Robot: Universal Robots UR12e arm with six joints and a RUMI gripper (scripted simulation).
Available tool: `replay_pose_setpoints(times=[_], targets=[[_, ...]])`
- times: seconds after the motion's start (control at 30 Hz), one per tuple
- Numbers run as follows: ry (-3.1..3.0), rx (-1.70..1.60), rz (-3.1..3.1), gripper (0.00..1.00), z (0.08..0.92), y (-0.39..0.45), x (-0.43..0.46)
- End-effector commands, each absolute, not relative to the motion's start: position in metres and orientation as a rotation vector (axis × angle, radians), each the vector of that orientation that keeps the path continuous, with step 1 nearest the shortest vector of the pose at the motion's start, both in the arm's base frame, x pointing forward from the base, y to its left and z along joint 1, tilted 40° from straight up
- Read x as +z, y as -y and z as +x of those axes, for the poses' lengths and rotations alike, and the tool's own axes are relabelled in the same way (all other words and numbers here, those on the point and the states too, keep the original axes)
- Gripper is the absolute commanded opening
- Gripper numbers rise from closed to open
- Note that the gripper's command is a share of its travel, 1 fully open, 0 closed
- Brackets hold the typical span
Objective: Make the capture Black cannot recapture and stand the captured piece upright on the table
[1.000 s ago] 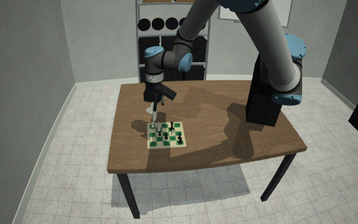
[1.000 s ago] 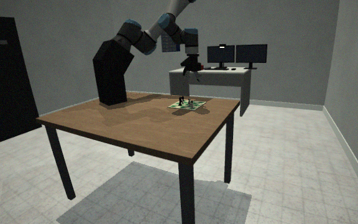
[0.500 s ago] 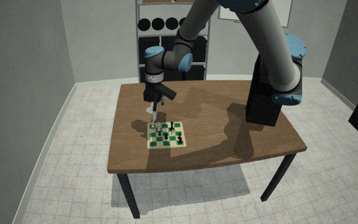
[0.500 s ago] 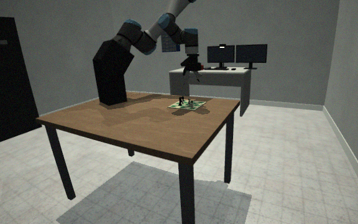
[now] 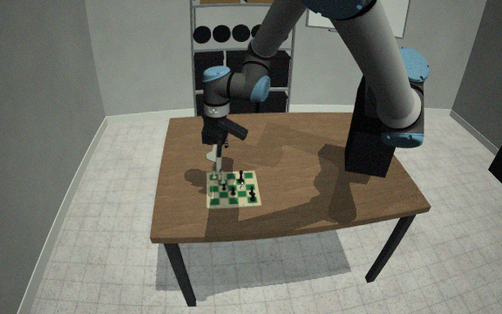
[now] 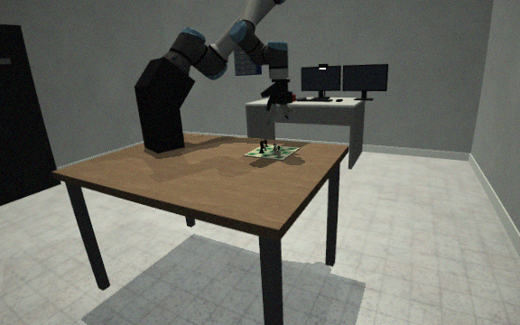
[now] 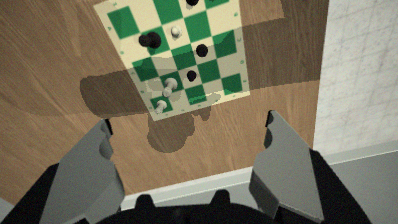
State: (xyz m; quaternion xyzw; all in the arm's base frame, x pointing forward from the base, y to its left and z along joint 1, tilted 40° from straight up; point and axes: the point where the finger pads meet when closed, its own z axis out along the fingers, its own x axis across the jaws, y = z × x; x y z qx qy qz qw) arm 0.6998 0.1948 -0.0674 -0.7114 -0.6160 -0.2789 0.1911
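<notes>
A small green and cream chessboard [image 5: 211, 204] [image 6: 288, 150] [image 7: 123, 21] lies on the wooden table [image 5: 303, 192] [image 6: 206, 181]. In the wrist view, two white pieces [image 7: 161, 105] [image 7: 170, 86] stand at the board's near corner and a third white piece [image 7: 175, 32] stands further in. Black pieces stand at three squares around them [image 7: 150, 40] [image 7: 201, 50] [image 7: 191, 75], and one more [image 7: 191, 2] is cut off by the top edge. My gripper [image 5: 217, 163] [image 6: 277, 112] [image 7: 190, 115] is open and empty. It hangs well above the table, just off the board's corner with the two white pieces.
The arm's dark base block [image 5: 366, 148] [image 6: 161, 108] stands on the table's far side. The table edge [image 7: 200, 175] runs close to the board, with tiled floor beyond. A shelf rack [image 5: 242, 44] and a desk with monitors [image 6: 332, 108] stand off the table.
</notes>
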Motion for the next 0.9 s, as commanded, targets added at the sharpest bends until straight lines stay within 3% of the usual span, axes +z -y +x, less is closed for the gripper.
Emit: replay_pose_setpoints(times=[0.0,0.87], targets=[[1.872,-0.82,-1.899,1.0,0.696,-0.198,-0.073],[2.794,-1.051,-0.87,1.0,0.703,-0.218,-0.098]])
